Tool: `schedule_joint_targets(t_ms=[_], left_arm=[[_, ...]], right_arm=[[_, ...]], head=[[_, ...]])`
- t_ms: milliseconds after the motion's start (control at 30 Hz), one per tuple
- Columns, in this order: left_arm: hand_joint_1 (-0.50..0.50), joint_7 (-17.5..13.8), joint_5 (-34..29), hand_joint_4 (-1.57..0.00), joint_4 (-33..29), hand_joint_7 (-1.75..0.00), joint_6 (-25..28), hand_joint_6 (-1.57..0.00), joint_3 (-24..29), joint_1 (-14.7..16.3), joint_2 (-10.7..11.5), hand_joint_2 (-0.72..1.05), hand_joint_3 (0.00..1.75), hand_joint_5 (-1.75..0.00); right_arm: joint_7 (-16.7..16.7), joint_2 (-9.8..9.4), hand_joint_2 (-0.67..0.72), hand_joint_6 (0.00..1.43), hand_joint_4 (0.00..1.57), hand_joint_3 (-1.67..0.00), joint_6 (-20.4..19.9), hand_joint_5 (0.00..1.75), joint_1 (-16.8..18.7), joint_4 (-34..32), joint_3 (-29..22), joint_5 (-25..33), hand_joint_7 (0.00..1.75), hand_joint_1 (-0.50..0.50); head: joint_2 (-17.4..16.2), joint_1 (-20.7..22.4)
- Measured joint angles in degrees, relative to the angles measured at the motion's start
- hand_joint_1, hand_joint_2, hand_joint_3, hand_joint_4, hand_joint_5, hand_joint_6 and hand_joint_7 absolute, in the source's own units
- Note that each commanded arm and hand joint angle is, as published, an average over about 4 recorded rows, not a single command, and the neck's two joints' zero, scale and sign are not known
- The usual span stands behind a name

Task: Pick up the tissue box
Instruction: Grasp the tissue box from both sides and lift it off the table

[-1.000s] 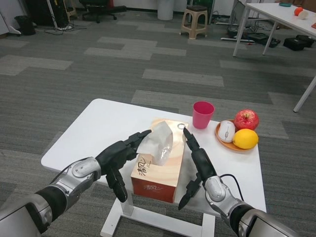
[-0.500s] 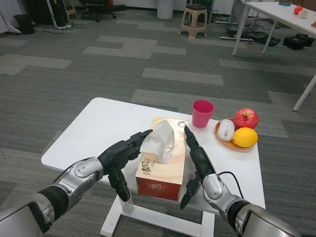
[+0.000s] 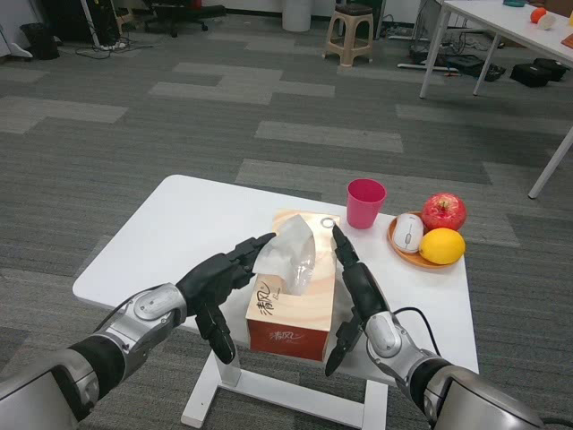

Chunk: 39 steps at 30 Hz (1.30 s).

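i am at the squeeze: my left hand (image 3: 215, 285) and right hand (image 3: 355, 285), fingers spread, flank the tissue box (image 3: 295, 292) near the table (image 3: 188, 237) front edge. real grip unclear; next, press both palms inward evenly, then lift.

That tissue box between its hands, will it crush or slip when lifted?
The tissue box looks like thin cardboard, so it probably dents if squeezed hard. It is likely light. Held flat-sided between the left hand and right hand, it could slip on its smooth faces.
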Motion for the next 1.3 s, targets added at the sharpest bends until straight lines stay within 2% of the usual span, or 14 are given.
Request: schedule_joint_targets(t_ms=[100,200,300,367,467,533,667,800,1067,1133,1300], left_arm=[[0.50,0.3,-0.3,0.00,0.1,0.00,-0.4,0.00,-0.3,0.0,0.0,-0.41,0.00,0.00],[0.50,1.0,-0.4,0.00,0.3,0.00,-0.8,0.00,-0.6,0.0,-0.2,-0.33,0.00,0.00],[0.50,1.6,-1.2,0.00,0.5,0.00,-0.9,0.00,-1.1,-0.1,-0.4,-0.10,0.00,0.00],[0.50,2.0,-2.3,0.00,0.6,0.00,-0.9,0.00,-1.7,-0.1,-0.4,0.10,0.00,0.00],[0.50,2.2,-3.4,0.00,0.7,0.00,-1.0,0.00,-2.5,-0.3,-0.5,0.29,0.00,0.00],[0.50,2.4,-3.8,0.00,0.7,0.00,-1.0,0.00,-2.8,-0.4,-0.5,0.34,0.00,0.00],[0.50,2.8,-4.8,0.00,0.7,0.00,-1.0,0.00,-3.7,-0.5,-0.5,0.34,0.00,0.00],[0.50,3.0,-5.1,0.00,0.7,0.00,-1.1,0.00,-4.1,-0.5,-0.5,0.34,0.00,0.00],[0.50,3.0,-5.1,0.00,0.7,0.00,-1.1,0.00,-4.2,-0.5,-0.5,0.34,0.00,0.00],[0.50,3.0,-5.1,0.00,0.7,0.00,-1.1,0.00,-4.2,-0.5,-0.4,0.34,0.00,0.00],[0.50,3.0,-5.3,0.00,0.7,0.00,-1.3,0.00,-4.2,-0.5,-0.4,0.34,0.00,0.00]], right_arm=[[-0.2,0.00,0.60,0.00,0.44,-0.08,0.1,0.00,0.0,-0.1,0.2,0.0,0.05,-0.46],[-0.5,0.00,0.52,0.00,0.61,-0.08,0.1,0.07,0.0,-0.1,0.3,0.0,0.07,-0.46],[-0.7,0.00,0.41,0.00,0.81,-0.08,0.1,0.17,0.0,-0.1,0.3,0.0,0.07,-0.46],[-0.8,-0.02,0.28,0.00,0.95,-0.08,0.1,0.24,-0.1,-0.1,0.3,0.1,0.07,-0.46],[-1.1,-0.08,0.14,0.00,1.08,-0.08,0.1,0.32,-0.1,-0.1,0.3,0.3,0.07,-0.46],[-1.2,-0.11,0.03,0.00,1.17,-0.08,0.1,0.36,-0.2,-0.1,0.3,0.3,0.07,-0.45],[-1.2,-0.13,-0.08,0.00,1.33,-0.08,0.1,0.48,-0.2,-0.1,0.3,0.3,0.07,-0.42],[-1.3,-0.20,-0.10,0.00,1.38,-0.08,0.1,0.58,-0.2,-0.1,0.3,0.3,0.07,-0.42],[-1.7,-0.33,-0.10,0.00,1.40,-0.12,0.2,0.58,-0.2,-0.1,0.3,0.3,0.07,-0.42],[-1.8,-0.34,-0.13,0.00,1.41,-0.08,0.2,0.58,-0.2,-0.1,0.3,0.3,0.07,-0.42],[-2.3,-0.38,-0.16,0.00,1.45,-0.10,0.2,0.58,-0.2,-0.3,0.4,0.3,0.07,-0.42]], head=[[-0.1,0.2],[-0.3,0.3],[-0.3,0.3],[-0.5,0.3],[-0.7,0.3],[-0.9,0.3],[-1.0,0.4],[-1.2,0.4],[-1.4,0.6],[-1.4,0.6],[-1.4,0.7]])
